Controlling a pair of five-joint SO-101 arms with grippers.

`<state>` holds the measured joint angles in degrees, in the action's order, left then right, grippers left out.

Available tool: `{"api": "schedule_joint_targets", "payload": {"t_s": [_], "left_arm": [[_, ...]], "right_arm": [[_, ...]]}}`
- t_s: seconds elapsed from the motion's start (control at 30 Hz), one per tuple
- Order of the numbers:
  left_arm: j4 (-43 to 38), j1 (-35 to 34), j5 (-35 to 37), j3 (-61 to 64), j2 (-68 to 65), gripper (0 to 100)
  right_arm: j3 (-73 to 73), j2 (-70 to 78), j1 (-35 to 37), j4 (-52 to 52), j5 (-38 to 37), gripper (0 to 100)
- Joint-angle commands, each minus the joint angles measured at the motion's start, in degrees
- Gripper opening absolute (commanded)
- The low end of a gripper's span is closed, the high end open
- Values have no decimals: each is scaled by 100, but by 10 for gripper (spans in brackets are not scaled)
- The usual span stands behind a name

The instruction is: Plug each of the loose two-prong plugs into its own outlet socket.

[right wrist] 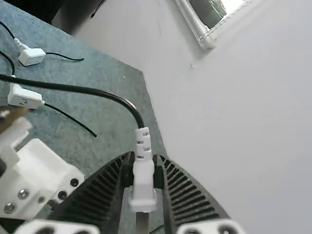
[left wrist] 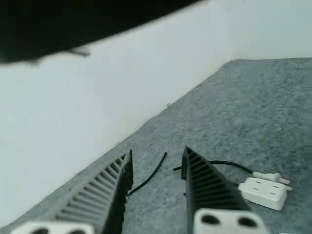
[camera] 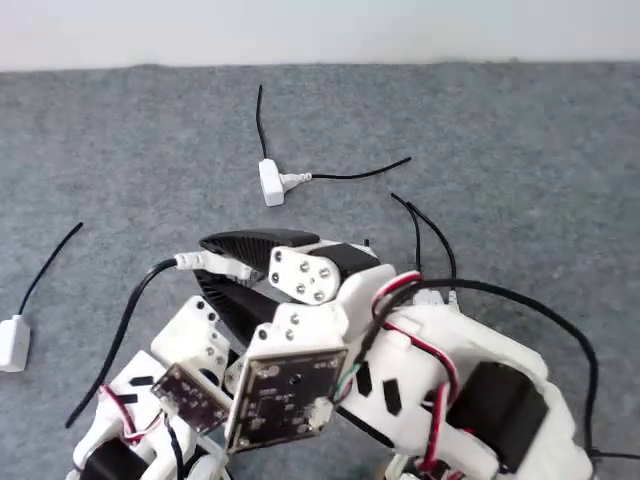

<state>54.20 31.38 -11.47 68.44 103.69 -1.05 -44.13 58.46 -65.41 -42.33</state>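
right gripper (right wrist: 144,157) clamps plug (right wrist: 142,187) | its tip cut off (prongs, probably)

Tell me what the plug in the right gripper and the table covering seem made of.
The white plug in the right gripper looks like smooth moulded plastic, with a ribbed collar. The table covering looks like grey felt or short carpet: fuzzy, speckled, matte.

Prongs of the plug (right wrist: 142,168) could not be made out in the right gripper (right wrist: 144,157). High view: one socket (camera: 12,343) was cut by the left edge; second socket (camera: 432,296) sat mostly hidden behind an arm (camera: 445,365).
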Motion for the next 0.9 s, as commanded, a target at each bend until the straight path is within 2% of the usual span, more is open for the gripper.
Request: {"api": "schedule_joint_targets", "payload": {"t_s": [0.0, 0.13, 0.23, 0.43, 0.5, 0.63, 0.77, 0.87], "left_arm": [[167, 765, 26, -356, 62, 160], [352, 1495, -457, -453, 62, 159], [466, 1653, -756, -488, 62, 159], [826, 1609, -818, -875, 62, 159], [888, 1398, -818, -910, 62, 159], [853, 1125, -818, -866, 62, 159], [844, 818, -870, -892, 62, 159], [818, 818, -1002, -787, 62, 159]], "right_arm": [[-237, 92, 66, 330, -79, 10], [-229, 189, 84, 497, -53, 10], [-193, 277, 215, 418, -26, 10], [290, 242, 602, 374, -26, 10], [352, 242, 699, 347, -26, 10], [352, 242, 576, 312, -26, 10], [352, 242, 585, -145, -26, 10], [334, 242, 567, -347, -26, 10]]}}
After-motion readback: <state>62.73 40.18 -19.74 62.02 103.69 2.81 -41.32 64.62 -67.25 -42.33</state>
